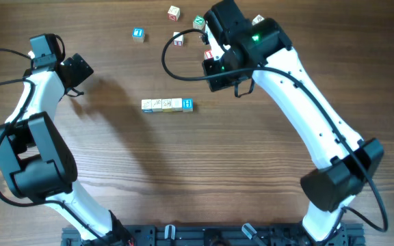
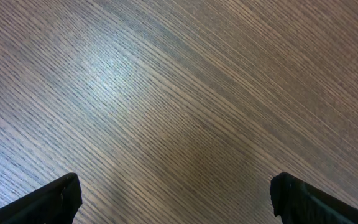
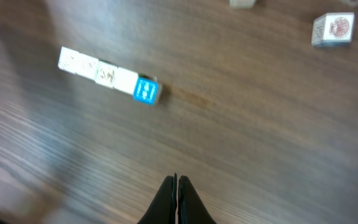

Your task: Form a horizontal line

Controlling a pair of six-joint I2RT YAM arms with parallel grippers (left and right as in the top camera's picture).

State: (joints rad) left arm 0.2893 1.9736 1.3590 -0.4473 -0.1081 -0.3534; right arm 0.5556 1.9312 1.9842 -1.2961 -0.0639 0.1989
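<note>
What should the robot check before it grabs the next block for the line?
1. Row of cubes straight, five touching side by side: ok.
2. Space beside its blue-faced end cube free for another: ok.
3. Right gripper ready to grab: not ok. It is shut and empty, so it must open first.
4. Left gripper open, with only bare table under it: ok.
5. Loose cubes to fetch, like the loose blue-faced cube and the green-faced cube: ok.
6. Half-hidden cube beside the right arm, clear to pick: cannot tell.
</note>
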